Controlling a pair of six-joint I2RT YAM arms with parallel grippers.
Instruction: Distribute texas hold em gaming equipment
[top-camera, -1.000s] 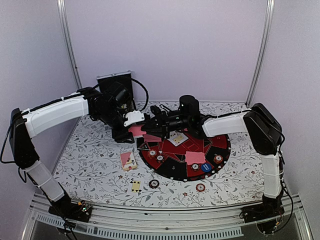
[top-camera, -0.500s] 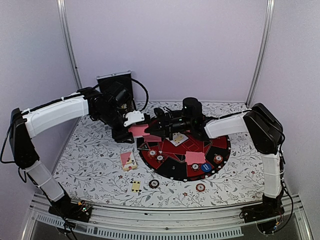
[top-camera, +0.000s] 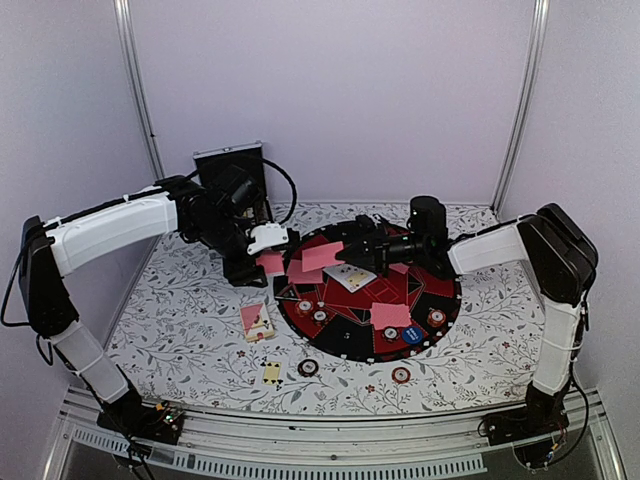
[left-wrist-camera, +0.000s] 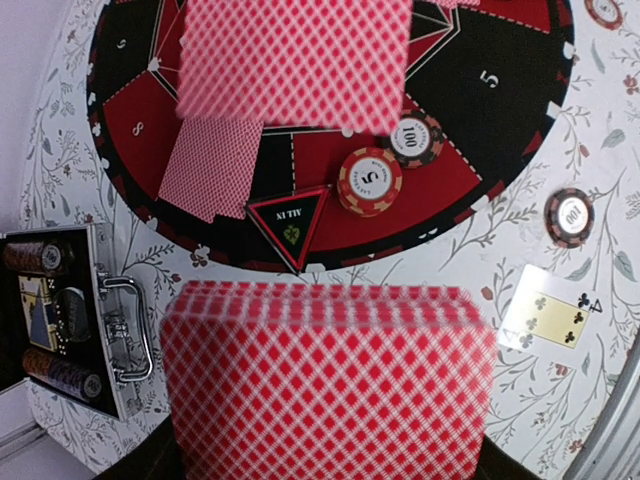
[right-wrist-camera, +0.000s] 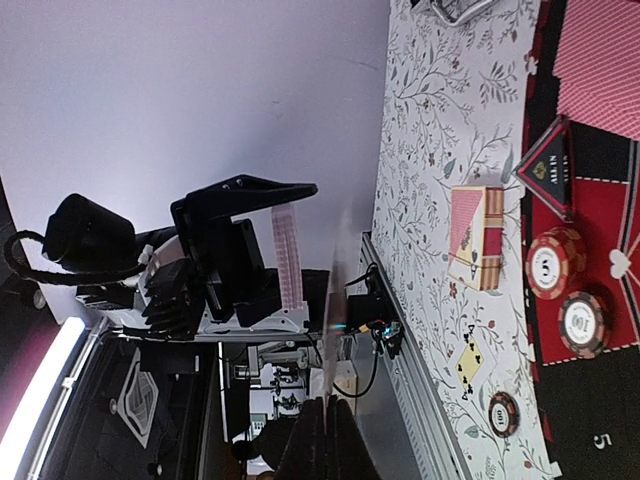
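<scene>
Top view: left pincer (top-camera: 268, 252) clamped on the pink-backed deck (top-camera: 271, 265) above the table (top-camera: 180, 330), left of centre toward the far edge; right pincer (top-camera: 347, 252) pinching a single card (top-camera: 322, 255) just beside that deck, over the left part of the round mat (top-camera: 440, 300); pink box (top-camera: 257, 321) lying flat left of the mat, two separate chips close to the near edge. Left wrist: deck fills the foreground, blurred, single card hanging beyond it, red chip (left-wrist-camera: 370, 181) on the mat, four of clubs (left-wrist-camera: 548, 318) face up off the mat. Right wrist: own fingers (right-wrist-camera: 305, 450) pressed together at the frame bottom, box resting on the table beside the mat.
</scene>
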